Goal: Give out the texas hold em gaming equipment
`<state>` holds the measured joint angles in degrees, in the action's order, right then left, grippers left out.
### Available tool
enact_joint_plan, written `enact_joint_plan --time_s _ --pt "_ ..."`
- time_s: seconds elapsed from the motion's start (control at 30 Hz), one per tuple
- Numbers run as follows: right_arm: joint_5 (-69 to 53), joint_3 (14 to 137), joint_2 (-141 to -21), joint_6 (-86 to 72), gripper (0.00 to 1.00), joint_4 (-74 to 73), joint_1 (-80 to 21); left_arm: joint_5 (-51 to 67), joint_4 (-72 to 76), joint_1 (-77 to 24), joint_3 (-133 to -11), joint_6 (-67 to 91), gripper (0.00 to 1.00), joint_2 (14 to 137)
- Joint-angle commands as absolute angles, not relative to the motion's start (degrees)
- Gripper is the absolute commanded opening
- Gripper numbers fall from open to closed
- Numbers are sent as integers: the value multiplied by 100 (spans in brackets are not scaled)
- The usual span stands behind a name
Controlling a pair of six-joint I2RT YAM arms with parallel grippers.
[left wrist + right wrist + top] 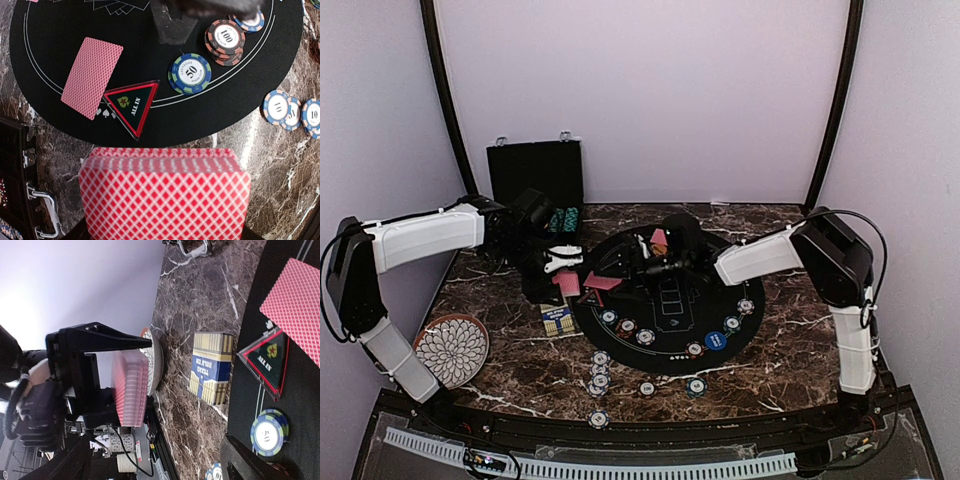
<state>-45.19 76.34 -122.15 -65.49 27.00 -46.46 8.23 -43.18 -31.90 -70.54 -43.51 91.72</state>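
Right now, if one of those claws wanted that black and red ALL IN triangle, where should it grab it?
Probably from straight above, pinching two of the red edges of the triangle marker. It lies flat on the black mat, so there is no side to get under, and one corner overlaps the face-down card.

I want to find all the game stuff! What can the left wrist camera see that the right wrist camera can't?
Only the left wrist view clearly shows the 100 chips and the 10 chips. Only the right wrist view shows the card box and the plate. Both show the deck clamped in the left gripper, the triangle, the 50 chip and a face-down card.
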Motion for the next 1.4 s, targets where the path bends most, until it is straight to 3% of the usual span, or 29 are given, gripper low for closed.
enact_joint_plan --time_s 0.0,0.2,0.83,1.37 --pt "-4597 7333 -11652 -6538 89 2983 -4510 1049 -4146 -3227 -7268 -4386 7 8851" --pt "-4608 7206 -11635 -6724 89 3219 -4561 1115 -4165 -3233 -7364 -4367 7 8870" --pt "-4692 8420 -12731 -7401 87 3784 -5024 1440 -4507 -3293 -7857 -4186 6 9079" --pt "-4802 9041 -13311 -7211 83 3237 -5064 1427 -4561 -3338 -7866 -4164 5 9153"
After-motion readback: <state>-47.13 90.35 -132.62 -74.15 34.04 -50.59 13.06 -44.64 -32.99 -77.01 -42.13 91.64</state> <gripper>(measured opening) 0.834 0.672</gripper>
